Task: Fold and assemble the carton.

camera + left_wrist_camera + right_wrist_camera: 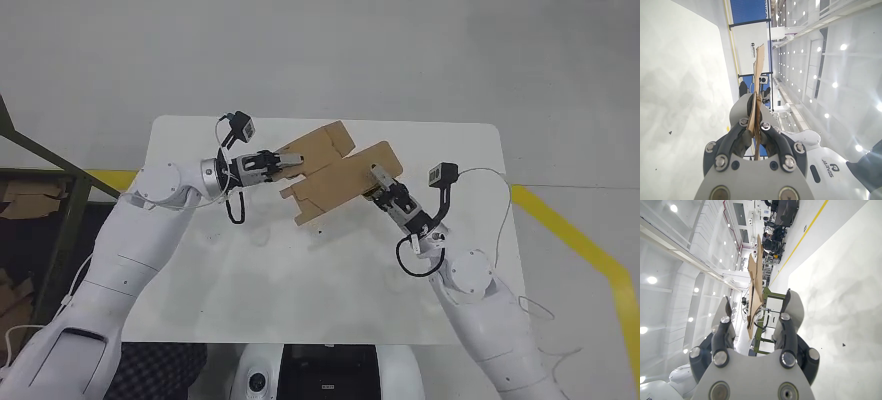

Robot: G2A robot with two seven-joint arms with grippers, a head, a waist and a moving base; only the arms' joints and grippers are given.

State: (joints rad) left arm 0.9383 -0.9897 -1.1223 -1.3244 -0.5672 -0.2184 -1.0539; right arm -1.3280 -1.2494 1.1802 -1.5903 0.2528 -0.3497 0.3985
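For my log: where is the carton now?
Top view: the carton is over the far half of the table, clamped at one end by the left tool, with the open right tool at its other end.

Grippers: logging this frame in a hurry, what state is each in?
Left gripper: shut on the carton.
Right gripper: open, the carton's edge between its fingers, not gripped.

Item count, work area:

- Flattened brown corrugated-cardboard carton [340, 180]: 1, located over the far half of the table.
- White rectangular table [300, 290] with rounded corners: 1.
- Grey-and-black two-finger grippers: 2, namely the left gripper [292, 159] and the right gripper [377, 178].
- Fingers: 2 per gripper, 4 in total.
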